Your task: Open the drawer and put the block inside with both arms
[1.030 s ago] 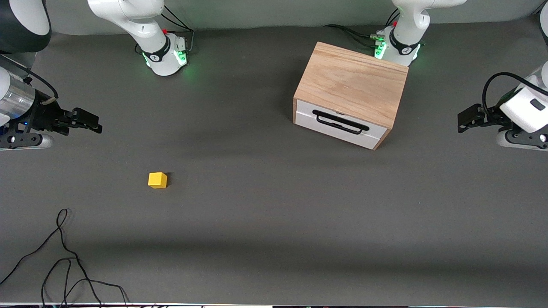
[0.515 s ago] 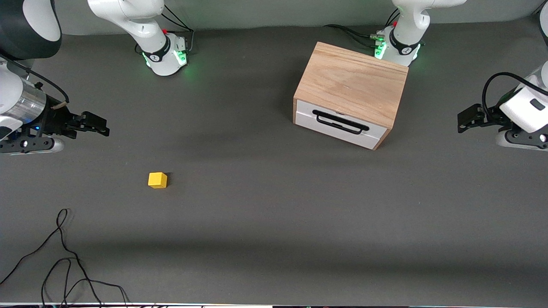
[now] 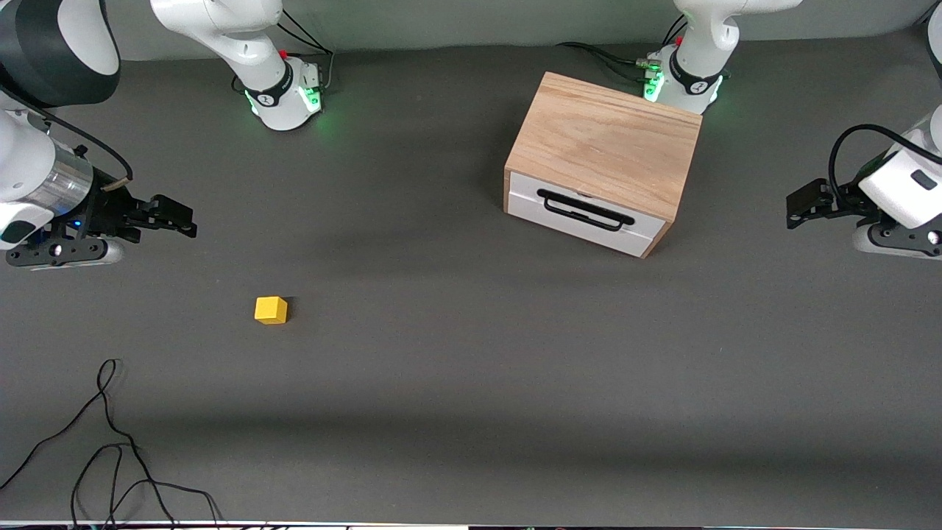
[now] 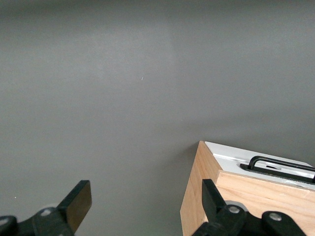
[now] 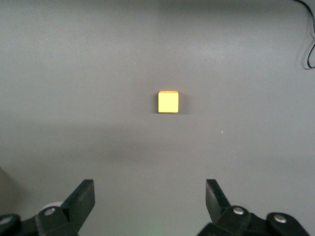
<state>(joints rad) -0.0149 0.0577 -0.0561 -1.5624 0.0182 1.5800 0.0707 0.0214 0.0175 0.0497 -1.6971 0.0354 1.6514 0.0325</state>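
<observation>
The small yellow block (image 3: 271, 310) (image 5: 168, 102) lies on the grey table toward the right arm's end. The drawer (image 3: 585, 214) (image 4: 275, 166) is shut, its white front and black wire handle (image 3: 585, 210) set in the oak box (image 3: 605, 140). My right gripper (image 3: 176, 217) (image 5: 150, 196) hangs open and empty over the table at the right arm's end, apart from the block. At the left arm's end of the table my left gripper (image 3: 802, 202) (image 4: 146, 201) is open and empty, beside the oak box and not touching it.
Loose black cables (image 3: 110, 442) lie on the table near the front camera at the right arm's end. The two green-lit bases (image 3: 283, 96) (image 3: 681, 81) stand along the edge farthest from the front camera, one close to the box.
My right gripper has drifted toward the middle of the table and closer to the block, still open. The left arm, drawer and block have not moved.
</observation>
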